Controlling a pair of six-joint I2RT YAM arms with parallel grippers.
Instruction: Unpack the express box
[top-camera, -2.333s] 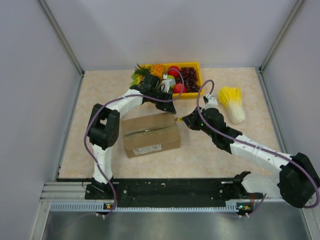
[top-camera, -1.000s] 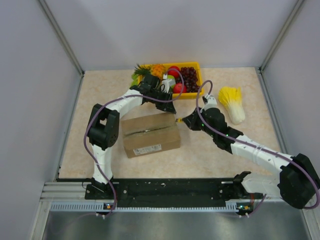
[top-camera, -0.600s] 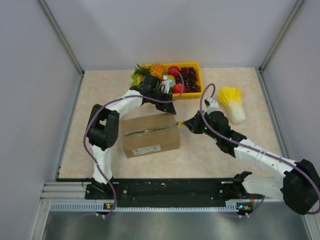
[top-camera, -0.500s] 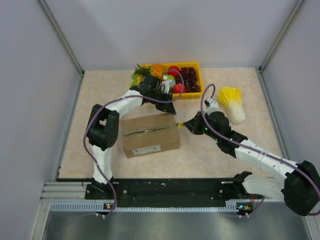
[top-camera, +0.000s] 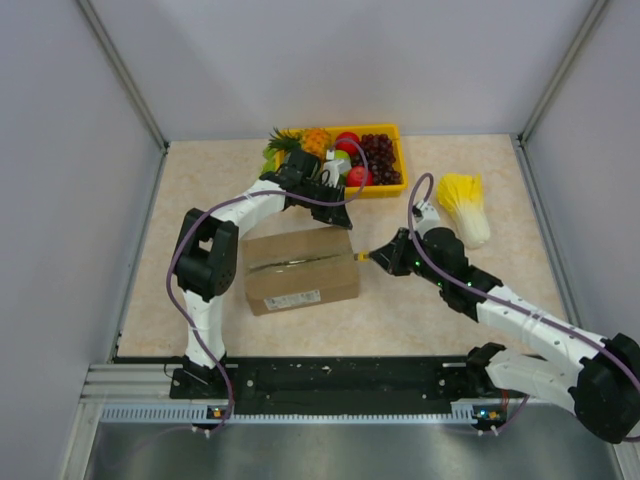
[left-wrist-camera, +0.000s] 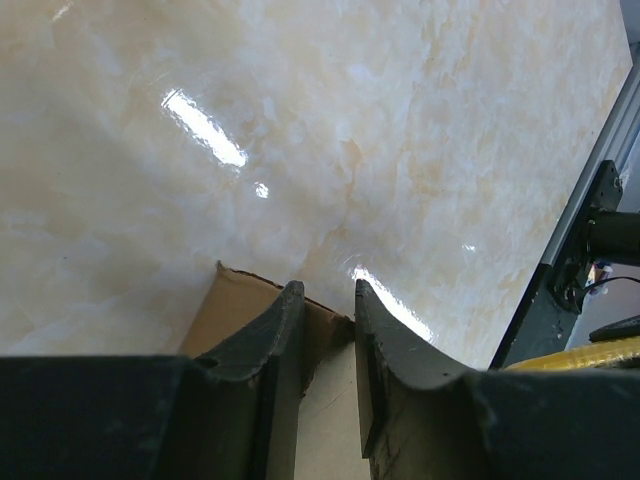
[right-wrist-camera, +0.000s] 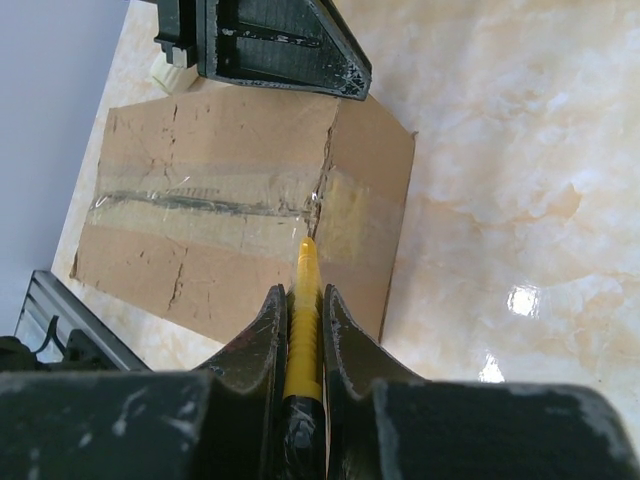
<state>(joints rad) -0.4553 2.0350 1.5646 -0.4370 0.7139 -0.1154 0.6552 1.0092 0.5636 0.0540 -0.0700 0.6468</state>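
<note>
Your left claw (left-wrist-camera: 327, 300), apparently nipping the express box (top-camera: 300, 268) by its edge, steadies it for your right claw (right-wrist-camera: 303, 295), clamped tight on the yellow cutter (right-wrist-camera: 305, 262).

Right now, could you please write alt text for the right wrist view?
The right gripper, shut on a yellow tool, holds its tip by the end of the taped seam on the box. The box sits on a marbled table, the left gripper at its far edge.
</note>
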